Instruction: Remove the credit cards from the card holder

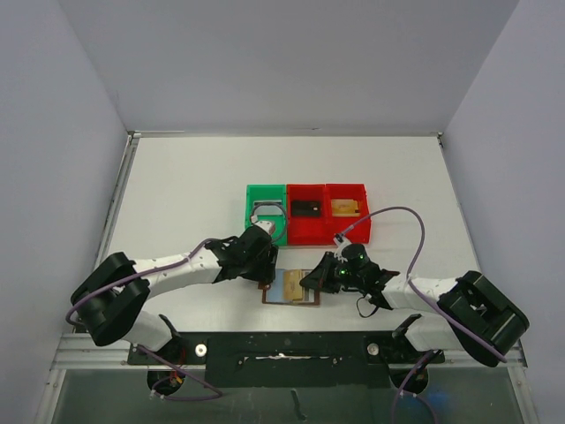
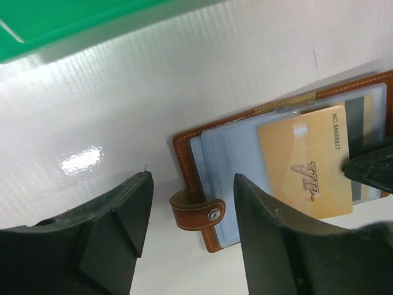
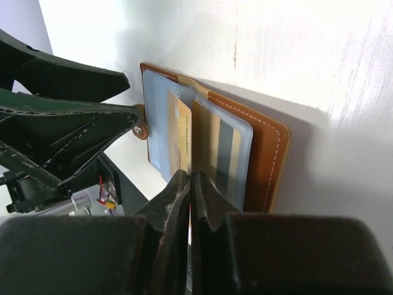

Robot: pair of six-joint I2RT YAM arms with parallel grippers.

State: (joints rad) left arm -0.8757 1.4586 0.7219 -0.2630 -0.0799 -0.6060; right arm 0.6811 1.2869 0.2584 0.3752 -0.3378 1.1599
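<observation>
My right gripper (image 3: pixel 190 184), pinched shut on the edge of a gold card (image 2: pixel 304 166) lying partly out of the open card holder (image 2: pixel 184 144); left gripper (image 2: pixel 193 181) open, empty, beside its strap; striped card (image 3: pixel 224 153) inside; none fully removed.

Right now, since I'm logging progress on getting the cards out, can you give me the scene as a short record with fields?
card holder: open flat on the table
gold card: partly out of its sleeve
right gripper: shut on the gold card's edge
left gripper: open, empty, by the strap
bins: green bin and red bins beyond the holder
</observation>
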